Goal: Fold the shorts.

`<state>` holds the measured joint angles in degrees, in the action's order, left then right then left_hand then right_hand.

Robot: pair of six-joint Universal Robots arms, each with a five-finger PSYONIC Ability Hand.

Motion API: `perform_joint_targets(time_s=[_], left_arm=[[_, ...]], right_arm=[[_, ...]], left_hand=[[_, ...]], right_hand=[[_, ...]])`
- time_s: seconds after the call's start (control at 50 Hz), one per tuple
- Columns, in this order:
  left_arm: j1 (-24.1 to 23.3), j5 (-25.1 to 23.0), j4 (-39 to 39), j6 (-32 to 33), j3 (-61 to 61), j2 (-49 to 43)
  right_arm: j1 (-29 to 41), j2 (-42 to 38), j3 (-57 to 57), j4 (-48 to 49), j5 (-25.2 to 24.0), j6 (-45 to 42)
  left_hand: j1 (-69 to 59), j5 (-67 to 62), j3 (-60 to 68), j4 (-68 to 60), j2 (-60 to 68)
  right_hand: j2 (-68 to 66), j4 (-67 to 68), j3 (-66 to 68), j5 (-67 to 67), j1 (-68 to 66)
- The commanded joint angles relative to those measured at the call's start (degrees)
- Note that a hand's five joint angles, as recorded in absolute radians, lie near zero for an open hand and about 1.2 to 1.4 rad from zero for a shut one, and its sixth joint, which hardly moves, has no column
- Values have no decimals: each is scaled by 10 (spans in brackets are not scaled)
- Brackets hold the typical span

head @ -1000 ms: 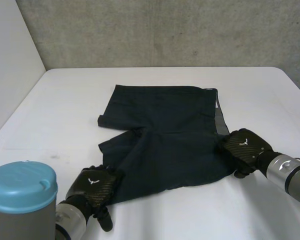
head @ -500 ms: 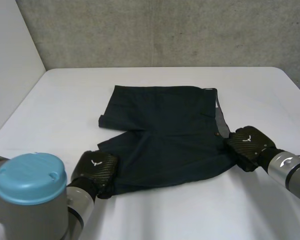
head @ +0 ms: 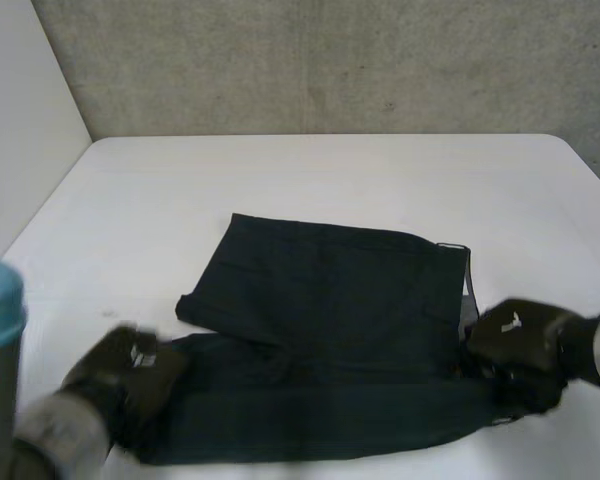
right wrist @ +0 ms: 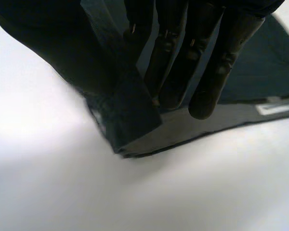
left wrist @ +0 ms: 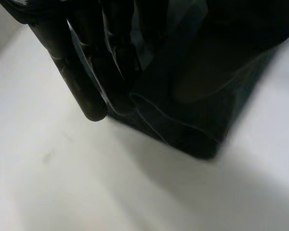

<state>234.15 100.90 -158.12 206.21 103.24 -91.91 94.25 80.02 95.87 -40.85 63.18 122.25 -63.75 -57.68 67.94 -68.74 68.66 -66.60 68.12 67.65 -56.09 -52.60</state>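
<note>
Both pinching shorts point(head: 330, 300): left robot hand point(head: 130, 375), right robot hand point(head: 515, 340) (waistband).

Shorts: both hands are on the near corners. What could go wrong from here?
1. The left hand pinches bunched layers at the near leg corner of the shorts; one layer might slip out on a lift.
2. The right hand holds only the waistband corner; so small a hold may slip.
3. The far leg's hem does not line up with the near one, so a fold could end skewed.
</note>
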Motion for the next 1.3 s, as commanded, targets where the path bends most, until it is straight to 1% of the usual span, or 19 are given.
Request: perform_joint_targets(time_s=[0.02, 0.12, 0.16, 0.26, 0.38, 0.4, 0.44, 0.46, 0.56, 0.68, 0.78, 0.9, 0.96, 1.06, 1.08, 1.14, 1.16, 1.18, 1.3], left_arm=[[6, 8, -167, 10, -177, -178], [18, 10, -182, 10, -336, -309], [24, 14, -181, 11, -422, -373], [35, 44, -182, 24, -589, -500], [47, 45, -211, 68, -678, -581], [47, 44, -221, 70, -683, -588], [46, 44, -256, 72, -686, -596], [46, 45, -266, 74, -683, -596], [39, 47, -296, 67, -641, -588], [37, 47, -292, 46, -498, -473], [37, 42, -293, -13, -361, -373], [35, 26, -296, -112, -224, -277], [36, 3, -299, -138, -175, -246], [37, -18, -305, -145, -125, -224], [37, -18, -307, -145, -119, -223], [38, -18, -308, -146, -106, -223], [38, -18, -308, -146, -103, -223], [38, -18, -308, -147, -101, -222], [37, -18, -308, -147, -90, -210]], right_arm=[[50, -114, -121, 131, 51, 148], [86, -188, -214, 217, 132, 177], [89, -209, -236, 241, 145, 183], [99, -281, -299, 324, 157, 182], [117, -344, -343, 420, 162, 183], [117, -347, -343, 435, 163, 185], [120, -353, -343, 469, 167, 186], [120, -355, -342, 500, 178, 191], [120, -320, -307, 542, 215, 242], [115, -204, -201, 513, 220, 338], [109, -135, -87, 451, 179, 386], [84, -124, 2, 439, 114, 388], [79, -124, 23, 447, 100, 386], [77, -150, 26, 480, 101, 382], [76, -158, 25, 488, 102, 381], [67, -182, 18, 523, 104, 377], [64, -188, 16, 529, 104, 376], [56, -193, 13, 535, 104, 374], [30, -188, 9, 532, 107, 360]], left_hand=[[-162, -123, 121, -113, 113], [-162, -123, 121, -113, 113], [-162, -123, 121, -113, 113], [-162, -123, 121, -113, 113], [-162, -123, 121, -113, 113], [-162, -123, 121, -113, 113], [375, 414, -416, 425, -424], [538, 577, -579, 587, -587], [538, 577, -579, 587, -587], [538, 577, -579, 587, -587], [538, 577, -579, 587, -587], [538, 577, -579, 587, -587], [538, 577, -579, 587, -587], [538, 577, -579, 587, -587], [538, 577, -579, 587, -587], [538, 577, -579, 587, -587], [538, 577, -579, 587, -587], [538, 577, -579, 587, -587], [538, 577, -579, 587, -587]], right_hand=[[-134, 119, 123, -139, -274], [-134, 119, 123, -139, -274], [-134, 119, 123, -139, -274], [-134, 119, 123, -139, -274], [-126, 111, 116, -131, -266], [-31, 16, 21, -36, -171], [242, -258, -253, 237, 102], [566, -581, -577, 561, 426], [566, -581, -577, 561, 426], [566, -581, -577, 561, 426], [535, -551, -546, 530, 395], [443, -458, -453, 437, 302], [409, -424, -419, 404, 269], [390, -406, -401, 385, 250], [365, -380, -376, 360, 225], [174, -189, -184, 169, 34], [87, -102, -97, 82, -53], [-132, 117, 121, -137, -272], [-134, 119, 123, -139, -274]])
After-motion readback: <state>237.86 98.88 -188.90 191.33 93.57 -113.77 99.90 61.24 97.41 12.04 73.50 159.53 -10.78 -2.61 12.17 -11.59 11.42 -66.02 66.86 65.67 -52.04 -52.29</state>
